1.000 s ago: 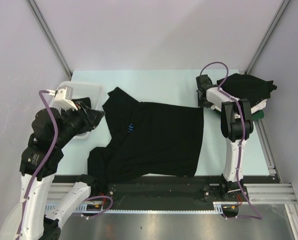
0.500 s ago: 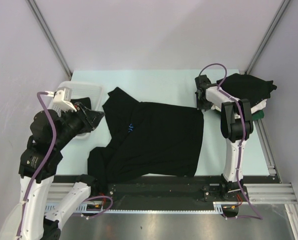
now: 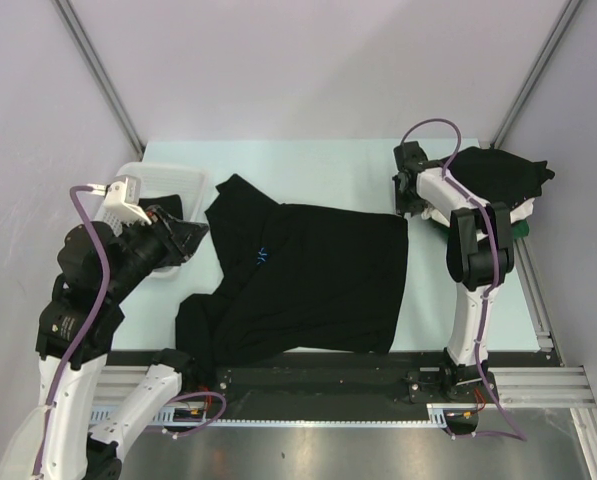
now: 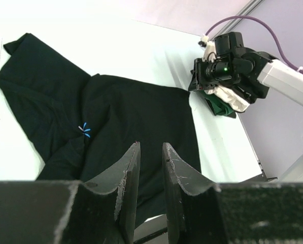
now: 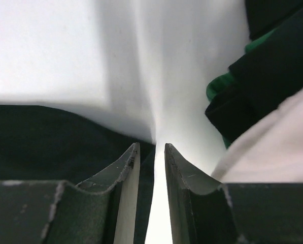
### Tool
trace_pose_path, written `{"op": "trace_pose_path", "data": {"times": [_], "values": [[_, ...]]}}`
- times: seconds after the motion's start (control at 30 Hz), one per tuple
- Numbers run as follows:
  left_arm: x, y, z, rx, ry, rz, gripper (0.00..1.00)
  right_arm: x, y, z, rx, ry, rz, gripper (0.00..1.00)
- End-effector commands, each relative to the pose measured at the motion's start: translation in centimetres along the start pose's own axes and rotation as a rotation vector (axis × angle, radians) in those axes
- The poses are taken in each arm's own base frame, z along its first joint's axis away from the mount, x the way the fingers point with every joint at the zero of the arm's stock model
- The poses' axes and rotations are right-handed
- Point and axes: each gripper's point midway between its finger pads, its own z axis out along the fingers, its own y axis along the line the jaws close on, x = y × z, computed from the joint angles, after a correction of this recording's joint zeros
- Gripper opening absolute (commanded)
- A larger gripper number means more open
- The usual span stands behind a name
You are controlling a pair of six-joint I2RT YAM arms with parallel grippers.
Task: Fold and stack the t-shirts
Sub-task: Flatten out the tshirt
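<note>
- The right gripper [image 3: 410, 203] is open just a crack and holds nothing.
- It sits by the black shirt's [image 3: 318, 280] corner at 1 o'clock.
- The left gripper [image 3: 191, 236] is open a crack too, empty, at 9 o'clock.
- To do this well, I think it should pinch the cloth edge only.
- The pile of shirts [image 3: 498, 178] lies at 2 o'clock.

A spread t-shirt [image 3: 318, 285] lies flat across the middle of the table [image 3: 308, 165], its near left part reaching the table's near edge. A mesh basket [image 3: 168, 182] sits at the table's left edge, beside the shirt's far left sleeve. A stack of t-shirts [image 3: 493, 178] rests at the far right corner. The left hand [image 3: 198, 233] is between basket and shirt. The right hand [image 3: 409, 205] is at the shirt's far right corner, just left of the stack.
</note>
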Motion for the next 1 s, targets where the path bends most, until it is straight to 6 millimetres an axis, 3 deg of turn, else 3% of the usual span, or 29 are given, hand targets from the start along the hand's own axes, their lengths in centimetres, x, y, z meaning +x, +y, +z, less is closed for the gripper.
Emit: {"op": "trace_pose_path", "data": {"times": [0.0, 0.97], "values": [[-0.6, -0.6, -0.1, 0.03, -0.028, -0.009, 0.29, -2.9, 0.2, -2.9, -0.03, -0.085, 0.03, 0.31], [-1.0, -0.7, -0.8, 0.019, -0.036, -0.004, 0.29, 1.6, 0.0, 3.1, -0.028, 0.035, -0.008, 0.31]]}}
